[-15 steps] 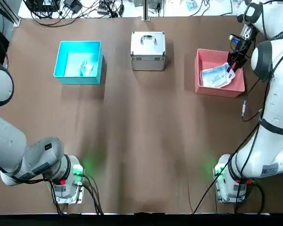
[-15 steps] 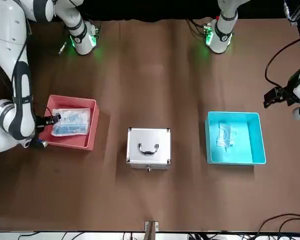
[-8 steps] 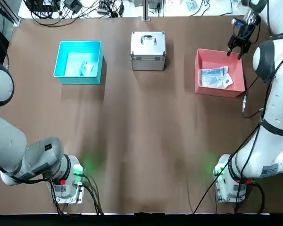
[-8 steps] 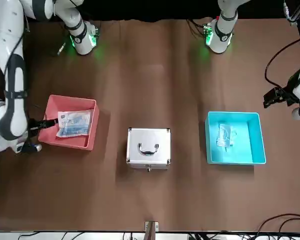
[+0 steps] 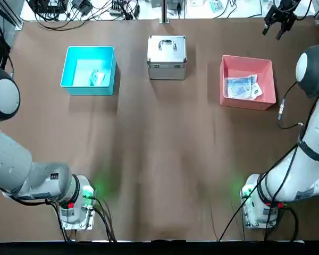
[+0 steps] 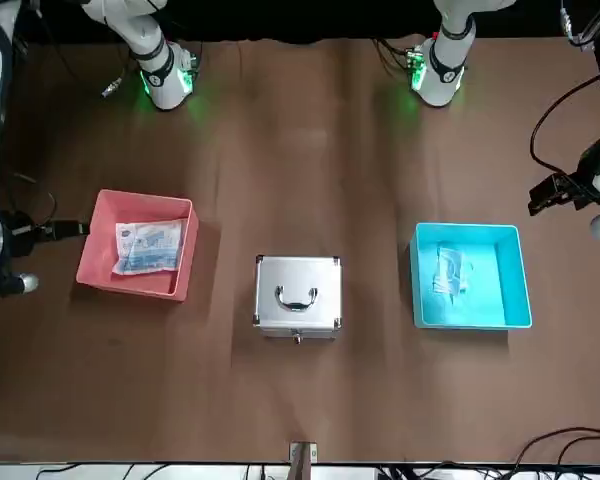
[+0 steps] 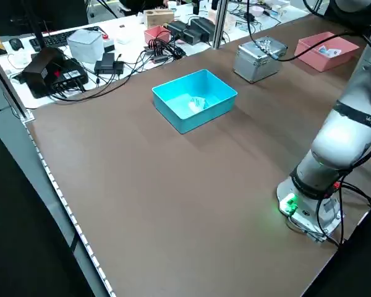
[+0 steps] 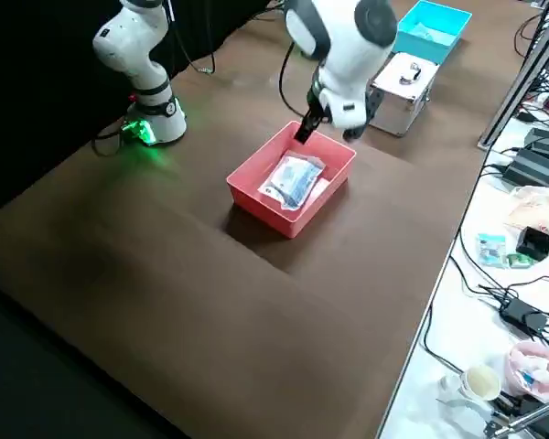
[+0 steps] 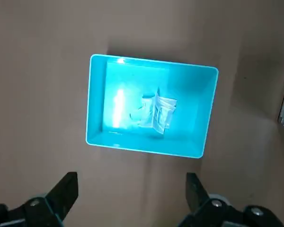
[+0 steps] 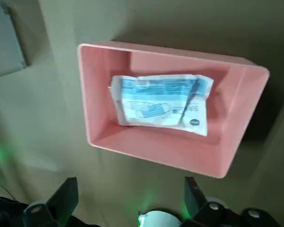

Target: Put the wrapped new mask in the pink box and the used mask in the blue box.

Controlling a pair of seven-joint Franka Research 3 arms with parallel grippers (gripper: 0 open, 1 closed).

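There are two plastic boxes on the brown table [image 5: 159, 159], and one mask is in each. The square pink plastic box [image 5: 248, 104], on the right, contains one wrapped new mask [image 10: 161, 101], a flat white-and-blue packet. The square cyan-blue plastic box [image 9: 151, 146], on the left, contains one used mask [image 9: 157, 112], small, light blue and folded. One silver metal case [image 5: 167, 57] stands between them. The right end effector [image 10: 131, 189] is empty, its fingers wide apart, near the pink box. The left end effector [image 9: 132, 187] is also empty and wide.

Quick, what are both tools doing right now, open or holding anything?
Left tool: open, empty, beside the blue box.
Right tool: open, empty, beside the pink box.
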